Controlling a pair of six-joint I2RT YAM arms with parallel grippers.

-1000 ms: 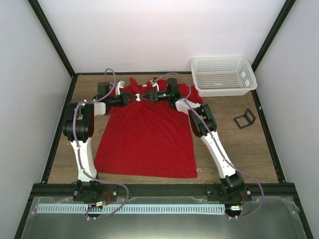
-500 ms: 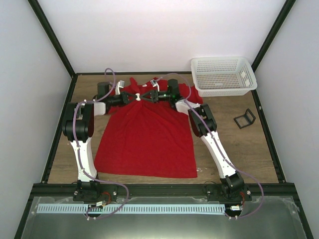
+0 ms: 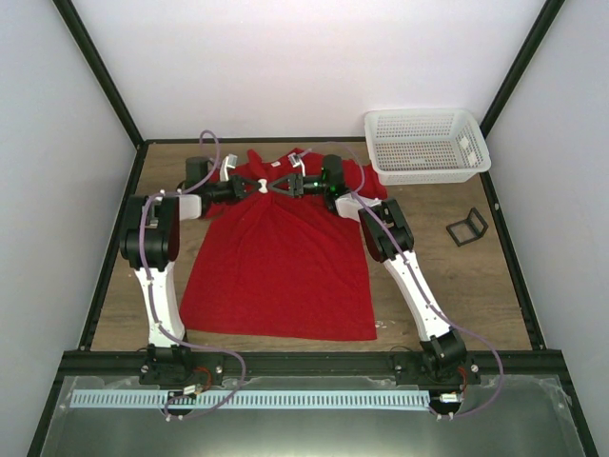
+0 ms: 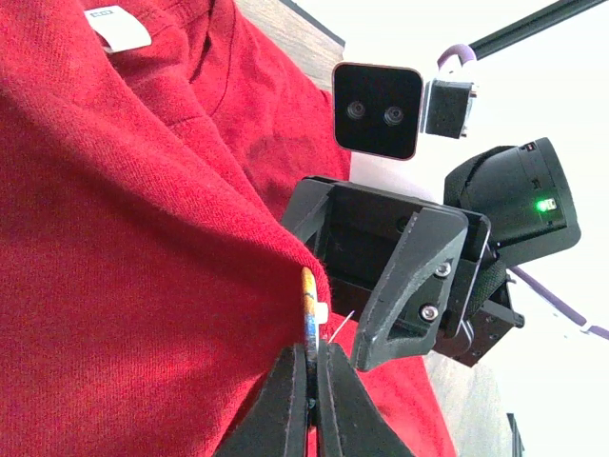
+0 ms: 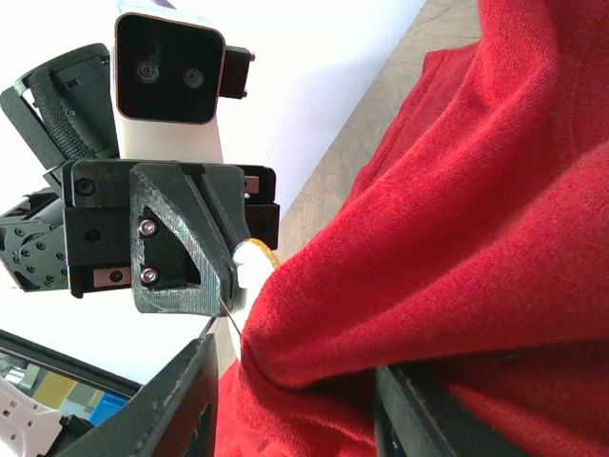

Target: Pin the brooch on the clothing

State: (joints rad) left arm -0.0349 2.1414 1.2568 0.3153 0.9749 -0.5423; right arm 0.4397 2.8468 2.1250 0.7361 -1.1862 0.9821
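Fingers point(image 4: 281, 409) of the left gripper point(image 4: 311, 354) are pressing fully together on the brooch point(image 4: 309, 303), which is standing edge-on between their tips, its coloured rim showing as a thin strip. It is being held right against a raised fold of the red T-shirt point(image 3: 276, 271), up near the collar at the far end of the garment. A thin pin point(image 5: 228, 319) is sticking out from it toward the cloth; whether the pin is passing through the fabric I cannot tell. Facing it from the right, the right gripper point(image 5: 304, 405) is standing partly parted with a bunched ridge of the same shirt filling the gap between its two fingers point(image 5: 186, 409), so it is gripping the fabric and holding it up in a peak just beside the brooch. In the overhead view the two grippers are meeting tip to tip over the upper chest of the shirt, the left arm reaching in from the left and the right arm from the right. The rest of the T-shirt is lying spread flat on the wooden table point(image 3: 476, 295), hem toward the near edge, with its white neck label point(image 4: 116, 27) showing inside the collar. A white mesh basket point(image 3: 425, 143) is sitting in the far right corner, just beyond the shirt's right sleeve. A small black wire stand point(image 3: 466, 227) is resting on the table nearer than the basket, to the right of the right arm.
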